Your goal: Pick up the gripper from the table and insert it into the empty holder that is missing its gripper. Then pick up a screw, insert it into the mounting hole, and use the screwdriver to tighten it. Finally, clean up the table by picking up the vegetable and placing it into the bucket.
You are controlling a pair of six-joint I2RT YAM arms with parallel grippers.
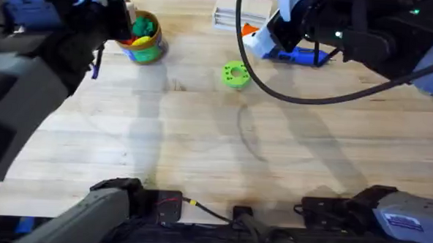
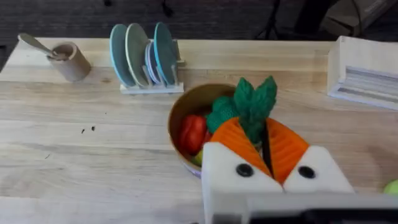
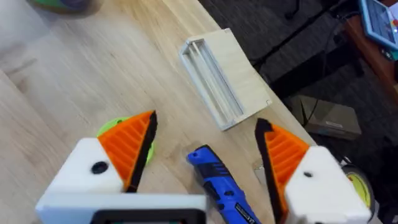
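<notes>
Last step: left gripper (image 2: 266, 146) pinches the slim green toy vegetable (image 2: 254, 107) right above the round orange-lined bucket (image 2: 186, 112), not yet dropped; right gripper (image 3: 208, 140) spread over the blue pen-shaped screwdriver (image 3: 221, 186) on the table.

1 bucket (image 1: 142, 39) nr the table's far-left part, w/ toy food inside: 1 red piece (image 2: 193, 132), 1 yellow, the rest green, exact no. can't tell. 1 vegetable (image 2: 252, 106), green. 1 green round disc (image 1: 235, 74) w/ holes, mid-far table. 1 screwdriver (image 3: 222, 190), blue. 1 wooden box (image 3: 225, 76) at the far edge. 1 dish rack (image 2: 151, 86) w/ approx 4 plates (image 2: 127, 53). 1 wooden cup (image 2: 71, 60) w/ 1 spoon (image 2: 37, 45), far-left corner.
</notes>
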